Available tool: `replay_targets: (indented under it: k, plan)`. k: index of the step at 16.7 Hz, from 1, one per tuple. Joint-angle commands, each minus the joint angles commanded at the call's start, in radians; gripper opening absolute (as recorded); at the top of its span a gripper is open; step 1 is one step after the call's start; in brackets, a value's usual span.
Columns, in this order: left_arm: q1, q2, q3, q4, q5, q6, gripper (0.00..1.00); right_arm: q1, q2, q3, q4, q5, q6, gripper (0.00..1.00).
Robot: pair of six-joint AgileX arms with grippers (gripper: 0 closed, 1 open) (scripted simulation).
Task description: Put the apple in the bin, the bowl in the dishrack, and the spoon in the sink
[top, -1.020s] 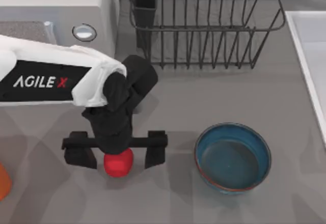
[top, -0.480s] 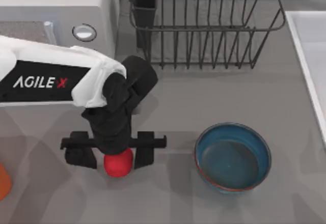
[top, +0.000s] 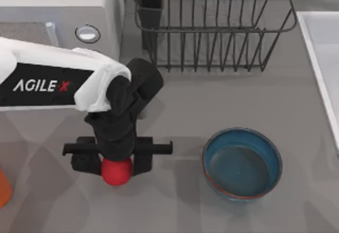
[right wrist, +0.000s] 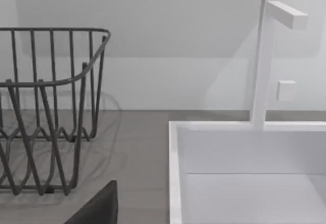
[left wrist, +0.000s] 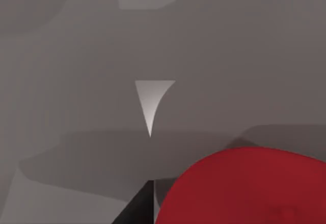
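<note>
In the lower left of the top view, the left gripper [top: 117,158] points down at the grey table [top: 175,106], and its two black jaws are drawn in against the sides of the apple [top: 116,171], pinching it. The apple is a small bright red matte lump, roundish, showing just below the wrist housing between the two jaws. In the left wrist view the apple [left wrist: 244,188] fills the lower right corner as a broad red curve, with a dark sliver of one jaw touching its edge.

To the right of the apple, well apart from the jaws, the bowl [top: 242,163] sits upright on the table in the lower centre-right of the top view: deep blue glaze, thin reddish-brown rim, wider than the apple.

An orange object [top: 4,188] is cut off by the lower left edge.

Further up the top view, the black wire dishrack [top: 214,26] spans the upper centre, its dark utensil cup [top: 151,2] at its left corner. A white microwave [top: 61,5] occupies the upper left.

At the right edge runs the white rim of the sink [top: 318,63]. The right wrist view looks across at the sink [right wrist: 175,173], a white faucet [right wrist: 265,61] and the dishrack [right wrist: 51,107]; whether the right jaws are spread or closed cannot be told.
</note>
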Motion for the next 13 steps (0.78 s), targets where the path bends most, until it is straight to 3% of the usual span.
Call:
replay_targets:
  k: [9, 13]
  plan:
    - [0.003, -0.026, 0.018, -0.036, -0.019, 0.012, 0.0, 0.0, 0.0, 0.0, 0.0, 0.0, 0.0, 1.0]
    - [0.001, -0.075, 0.117, -0.191, -0.019, 0.007, 0.0, 0.0, 0.0, 0.0, 0.0, 0.0, 0.0, 1.0]
